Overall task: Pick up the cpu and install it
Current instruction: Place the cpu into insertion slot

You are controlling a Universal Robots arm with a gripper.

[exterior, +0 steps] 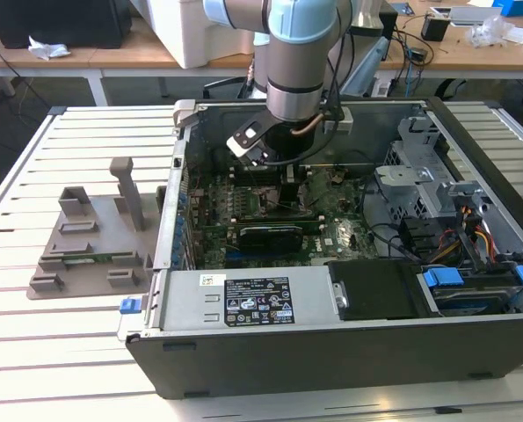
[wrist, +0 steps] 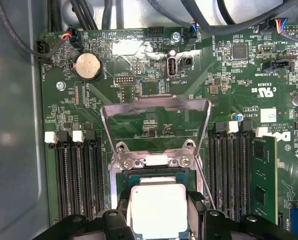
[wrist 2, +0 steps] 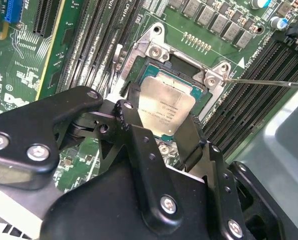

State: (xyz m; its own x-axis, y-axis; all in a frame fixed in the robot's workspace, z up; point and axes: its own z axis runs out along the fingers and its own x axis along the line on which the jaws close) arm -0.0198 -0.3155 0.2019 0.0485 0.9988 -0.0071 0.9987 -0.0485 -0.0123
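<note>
Second wrist view: hand (wrist 2: pixel 164 111) pinching the cpu (wrist 2: pixel 168 104) by two edges, right at the open socket (wrist 2: pixel 158 49).

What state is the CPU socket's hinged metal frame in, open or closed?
Open: the hinged metal frame stands swung up on its hinge, leaving the cpu uncovered.

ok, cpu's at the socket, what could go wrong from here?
1. The hand grips the cpu over the socket; I can't tell it's square, so it may seat crooked.
2. The open load plate stands raised by the socket; a drift could hit it.
3. The lever juts out beside the socket and might snag a finger.
</note>
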